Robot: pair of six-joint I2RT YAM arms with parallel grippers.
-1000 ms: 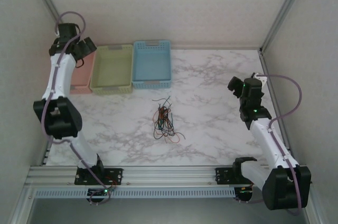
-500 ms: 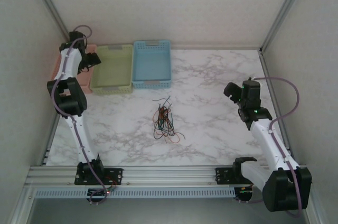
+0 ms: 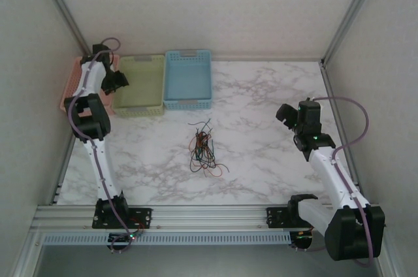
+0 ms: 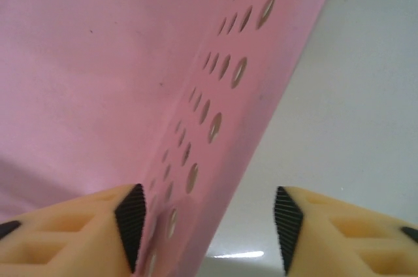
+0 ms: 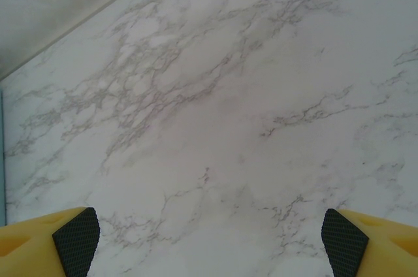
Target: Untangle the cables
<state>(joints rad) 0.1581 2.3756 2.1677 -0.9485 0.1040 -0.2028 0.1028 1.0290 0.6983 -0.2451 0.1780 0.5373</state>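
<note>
Sizing up cables (image 3: 204,149): prob. light, limp, snaggy; loose end best.
Straddling basket (image 4: 130,61) wall w/ L gripper (image 4: 209,225), jaws apart; R gripper (image 5: 210,241) spread wide.

The cables (image 3: 204,149) are lying at the middle of the table (image 3: 274,94), in front of the left basket (image 3: 73,84), middle basket (image 3: 140,84) and right basket (image 3: 188,78), which are sitting side by side at its far left. The left gripper (image 4: 209,225) is straddling the left basket's wall, and the right gripper (image 3: 287,112) is hanging over the table's right side.
</note>
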